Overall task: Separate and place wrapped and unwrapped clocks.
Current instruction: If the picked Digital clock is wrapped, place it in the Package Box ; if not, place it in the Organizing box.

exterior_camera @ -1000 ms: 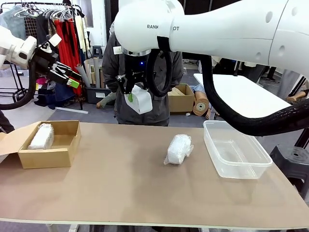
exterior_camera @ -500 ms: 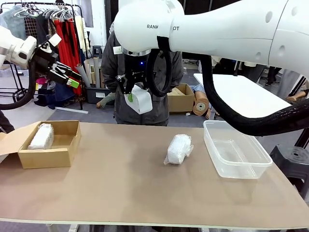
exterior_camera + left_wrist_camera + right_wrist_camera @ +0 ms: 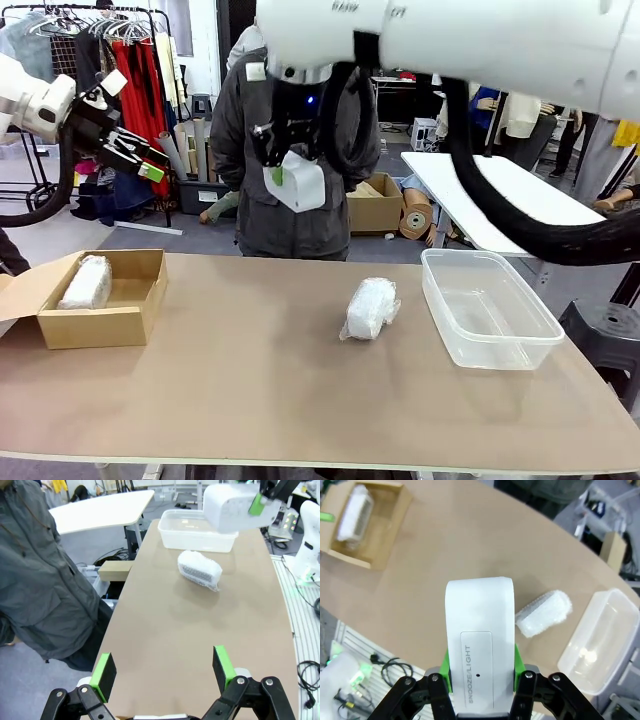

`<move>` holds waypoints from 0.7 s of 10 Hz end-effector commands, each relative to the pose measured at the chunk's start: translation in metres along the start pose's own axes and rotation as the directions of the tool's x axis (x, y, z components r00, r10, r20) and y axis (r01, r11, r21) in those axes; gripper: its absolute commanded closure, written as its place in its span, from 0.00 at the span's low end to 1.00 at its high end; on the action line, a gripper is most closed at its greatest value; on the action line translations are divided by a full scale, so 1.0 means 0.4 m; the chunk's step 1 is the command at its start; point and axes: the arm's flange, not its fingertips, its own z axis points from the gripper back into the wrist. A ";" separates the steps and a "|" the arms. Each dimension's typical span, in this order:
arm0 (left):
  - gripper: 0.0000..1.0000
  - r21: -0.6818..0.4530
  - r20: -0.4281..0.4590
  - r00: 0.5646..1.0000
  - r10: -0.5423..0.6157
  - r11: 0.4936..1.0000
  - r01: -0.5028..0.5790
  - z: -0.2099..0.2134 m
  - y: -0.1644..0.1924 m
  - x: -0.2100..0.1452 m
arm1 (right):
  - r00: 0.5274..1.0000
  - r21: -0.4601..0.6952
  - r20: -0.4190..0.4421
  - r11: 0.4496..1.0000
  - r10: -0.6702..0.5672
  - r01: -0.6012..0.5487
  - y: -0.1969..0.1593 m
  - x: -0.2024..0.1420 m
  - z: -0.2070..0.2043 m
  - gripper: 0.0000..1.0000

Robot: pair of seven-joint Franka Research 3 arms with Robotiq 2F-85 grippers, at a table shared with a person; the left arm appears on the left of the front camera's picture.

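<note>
My right gripper (image 3: 289,163) hangs high over the table, shut on the unwrapped clock (image 3: 298,187), a smooth white block. The right wrist view shows that clock (image 3: 479,635) clamped between green pads, marked SNOOZE/LIGHT. One wrapped clock (image 3: 370,307) lies on the table left of the tub; it also shows as a crinkly bundle (image 3: 199,569) (image 3: 544,612) in both wrist views. The other wrapped clock (image 3: 86,282) (image 3: 354,514) lies in the cardboard box (image 3: 130,322). My left gripper (image 3: 134,155) (image 3: 164,667) is open and empty, raised at the far left.
A clear plastic tub (image 3: 488,345) (image 3: 194,536) (image 3: 580,650) stands empty at the table's right. A person in a grey jacket (image 3: 250,205) (image 3: 40,580) stands at the far edge behind the held clock. The near half of the table is bare.
My right arm has lifted, carrying the unwrapped clock a little up and to the right. The left arm and the wrapped clocks have not moved.
</note>
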 end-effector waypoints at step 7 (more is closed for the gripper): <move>0.00 0.005 0.013 1.000 0.001 1.000 -0.001 0.001 0.001 0.004 | 0.998 0.065 -0.069 0.998 0.010 -0.005 -0.297 -0.195 0.186 1.00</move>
